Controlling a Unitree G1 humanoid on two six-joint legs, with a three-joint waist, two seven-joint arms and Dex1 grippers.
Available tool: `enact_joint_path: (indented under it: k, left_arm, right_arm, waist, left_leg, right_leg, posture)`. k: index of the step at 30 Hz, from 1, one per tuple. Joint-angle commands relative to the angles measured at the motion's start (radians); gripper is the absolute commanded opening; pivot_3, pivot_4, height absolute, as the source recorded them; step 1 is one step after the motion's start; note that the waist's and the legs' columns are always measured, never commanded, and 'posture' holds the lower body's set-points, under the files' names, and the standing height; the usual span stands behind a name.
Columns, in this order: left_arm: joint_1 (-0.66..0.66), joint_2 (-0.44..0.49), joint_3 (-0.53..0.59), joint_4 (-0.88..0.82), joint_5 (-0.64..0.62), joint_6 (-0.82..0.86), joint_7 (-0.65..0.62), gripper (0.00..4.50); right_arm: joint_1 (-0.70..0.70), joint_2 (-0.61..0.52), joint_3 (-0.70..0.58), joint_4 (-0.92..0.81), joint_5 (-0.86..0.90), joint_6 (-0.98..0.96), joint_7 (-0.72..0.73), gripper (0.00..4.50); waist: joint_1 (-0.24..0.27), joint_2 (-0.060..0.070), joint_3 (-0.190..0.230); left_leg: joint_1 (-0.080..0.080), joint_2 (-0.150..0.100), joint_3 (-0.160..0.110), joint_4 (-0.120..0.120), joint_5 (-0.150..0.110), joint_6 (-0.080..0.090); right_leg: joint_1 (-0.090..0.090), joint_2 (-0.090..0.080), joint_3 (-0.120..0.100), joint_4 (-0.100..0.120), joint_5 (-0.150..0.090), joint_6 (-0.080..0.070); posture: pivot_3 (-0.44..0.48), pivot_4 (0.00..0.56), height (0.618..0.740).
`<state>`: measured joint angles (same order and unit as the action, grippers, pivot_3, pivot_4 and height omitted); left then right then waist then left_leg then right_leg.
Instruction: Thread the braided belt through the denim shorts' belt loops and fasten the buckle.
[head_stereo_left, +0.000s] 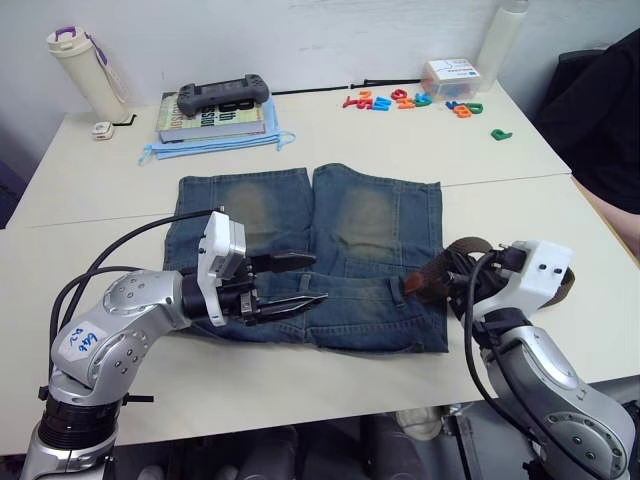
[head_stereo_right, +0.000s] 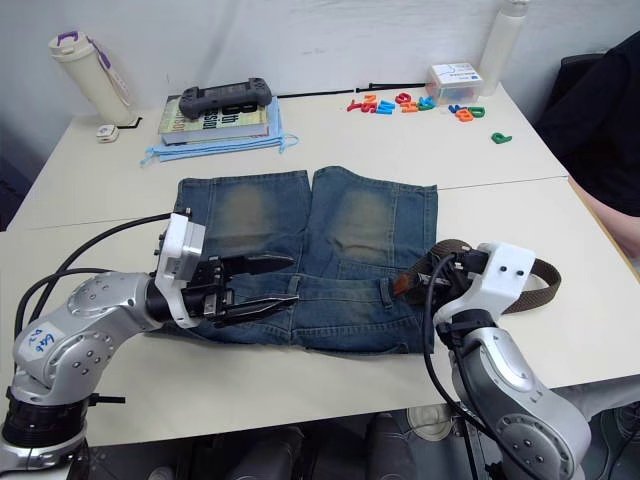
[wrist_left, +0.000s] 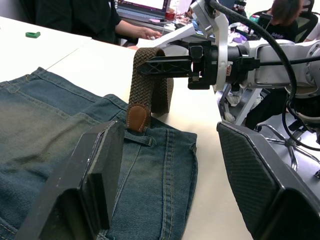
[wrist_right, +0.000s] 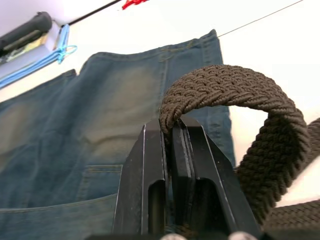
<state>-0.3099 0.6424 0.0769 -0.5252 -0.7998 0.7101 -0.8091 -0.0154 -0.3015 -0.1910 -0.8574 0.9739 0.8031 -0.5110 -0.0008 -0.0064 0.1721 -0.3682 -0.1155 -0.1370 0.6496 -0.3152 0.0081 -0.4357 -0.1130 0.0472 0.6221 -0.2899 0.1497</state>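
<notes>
The denim shorts (head_stereo_left: 300, 240) lie flat on the table, waistband toward me. My right gripper (head_stereo_left: 437, 274) is shut on the braided belt (wrist_left: 150, 85), holding it in a bend above the right end of the waistband. The belt's tan leather end (wrist_left: 137, 117) hangs down and touches the denim just above a belt loop (wrist_left: 141, 140). The rest of the belt (head_stereo_right: 540, 285) trails behind the right wrist. The buckle is hidden. My left gripper (head_stereo_left: 320, 279) is open, raised over the left half of the waistband, with nothing between its fingers and pointing toward the belt end.
At the back left a game controller (head_stereo_left: 222, 96) rests on a book, with a white bottle (head_stereo_left: 85, 70) beside it. Coloured letters (head_stereo_left: 400, 100) and a small box (head_stereo_left: 450, 75) lie at the back right. A person in dark clothes (head_stereo_left: 605, 110) sits at the right edge.
</notes>
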Motion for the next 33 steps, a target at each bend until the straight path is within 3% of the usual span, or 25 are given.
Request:
enact_joint_path:
  k: [1,17,22,27,33]
  left_arm:
    - [0.008,0.008,0.017,-0.026,-0.016,-0.017,-0.012,3.28]
    - [0.029,0.01,0.021,-0.017,-0.005,-0.04,-0.03,3.28]
    - [0.034,0.01,0.021,-0.011,-0.005,-0.048,-0.032,3.28]
    - [0.038,0.012,0.02,-0.008,-0.004,-0.055,-0.036,3.28]
    - [0.043,0.011,0.022,-0.005,-0.003,-0.06,-0.042,3.28]
  right_arm:
    - [0.008,-0.013,0.005,-0.056,-0.02,-0.013,0.016,0.0]
    - [0.0,-0.03,0.148,-0.047,-0.248,0.014,0.066,0.0]
    - [0.008,0.04,0.143,0.003,-0.238,0.007,0.093,0.0]
    - [0.02,0.162,0.082,0.091,-0.115,0.027,0.098,0.0]
    - [-0.005,0.183,0.032,0.179,-0.067,0.065,0.115,0.0]
  waist:
    - [0.0,0.0,0.0]
    - [0.0,0.0,0.0]
    - [-0.001,0.0,0.0]
    - [-0.002,-0.001,-0.001]
    - [-0.003,-0.001,0.0]
  left_leg:
    - [0.0,0.0,0.0,0.0,0.0,0.0]
    - [0.0,0.0,0.001,0.0,0.0,0.0]
    - [0.0,0.0,0.001,0.0,0.0,0.0]
    - [0.001,0.001,0.001,0.0,0.0,0.0]
    - [0.0,0.002,0.002,0.0,0.0,-0.001]
  right_leg:
    - [0.0,0.0,0.0,0.0,0.0,0.0]
    - [0.0,0.0,0.0,0.0,0.0,0.0]
    - [-0.001,0.0,0.0,0.0,0.0,0.0]
    - [0.0,0.001,0.001,0.0,0.0,0.0]
    - [-0.003,0.002,0.001,0.002,0.0,-0.002]
  posture:
    - [0.0,0.15,0.714]
    - [0.0,0.15,0.714]
    - [0.0,0.15,0.714]
    - [0.0,0.15,0.714]
    - [0.0,0.15,0.714]
